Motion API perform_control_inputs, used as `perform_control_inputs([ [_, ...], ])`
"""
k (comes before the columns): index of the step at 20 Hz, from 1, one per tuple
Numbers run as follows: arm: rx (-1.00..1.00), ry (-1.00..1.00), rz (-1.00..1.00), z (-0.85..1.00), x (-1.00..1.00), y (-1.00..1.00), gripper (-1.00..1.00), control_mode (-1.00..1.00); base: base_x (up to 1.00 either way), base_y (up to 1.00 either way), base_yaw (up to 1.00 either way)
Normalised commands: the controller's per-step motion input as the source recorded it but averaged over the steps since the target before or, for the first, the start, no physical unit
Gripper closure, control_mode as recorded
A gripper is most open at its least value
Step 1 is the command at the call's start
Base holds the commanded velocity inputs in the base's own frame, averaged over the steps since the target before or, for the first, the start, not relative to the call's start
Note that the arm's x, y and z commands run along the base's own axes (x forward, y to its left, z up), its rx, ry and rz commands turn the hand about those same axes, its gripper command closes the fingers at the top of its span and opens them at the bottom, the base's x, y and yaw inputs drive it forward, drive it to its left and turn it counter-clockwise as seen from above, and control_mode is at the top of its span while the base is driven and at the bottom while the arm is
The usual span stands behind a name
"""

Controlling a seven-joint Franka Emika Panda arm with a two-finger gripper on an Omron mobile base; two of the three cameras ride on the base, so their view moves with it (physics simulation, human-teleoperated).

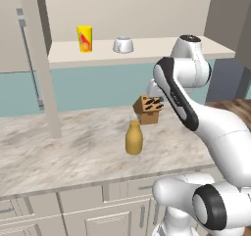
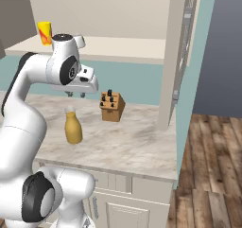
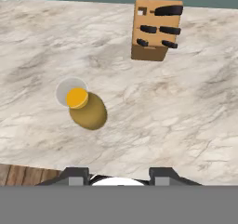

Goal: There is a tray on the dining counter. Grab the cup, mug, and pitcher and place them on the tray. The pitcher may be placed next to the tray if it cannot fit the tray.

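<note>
The mustard pitcher (image 1: 134,139) (image 2: 73,127) stands upright on the marbled counter (image 1: 59,152) over panelled cabinets. My gripper (image 2: 76,94) hangs a short way above it, pointing down. In the hand view the pitcher (image 3: 88,109) lies up and left of the gripper (image 3: 120,174), whose fingertips (image 3: 76,174) stand apart with nothing between them. The yellow cup (image 1: 85,38) (image 2: 45,33) and the white-grey mug (image 1: 123,45) stand on a pale ledge (image 1: 162,49) behind and higher up. The tray is out of view. Whether that ledge is the dining counter I cannot tell.
A brown knife block (image 1: 148,109) (image 2: 112,106) (image 3: 155,29) stands just behind and right of the pitcher. A pale upright post (image 1: 44,73) (image 2: 170,57) rises from the counter at one side. Wooden floor (image 2: 212,165) lies beyond the counter's end.
</note>
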Motion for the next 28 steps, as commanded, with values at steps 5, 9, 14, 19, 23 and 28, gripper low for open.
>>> perform_control_inputs([
  [5,0.00,0.00,-0.05,0.00,0.00,0.05,-1.00,-1.00,0.00,0.00,0.00],
  [9,0.00,-0.09,-0.19,0.06,0.00,0.19,-1.00,-1.00,0.00,0.00,0.00],
  [14,0.07,-0.26,-0.22,0.21,-0.23,0.14,-1.00,-1.00,0.00,0.00,0.00],
  [19,0.15,-0.32,-0.21,0.23,-0.31,0.06,-1.00,-1.00,0.00,0.00,0.00],
  [23,0.21,-0.35,-0.12,0.35,-0.23,0.03,-1.00,-1.00,0.00,0.00,0.00],
  [28,0.23,-0.25,-0.04,0.50,-0.02,0.02,-1.00,-1.00,0.00,0.00,0.00],
])
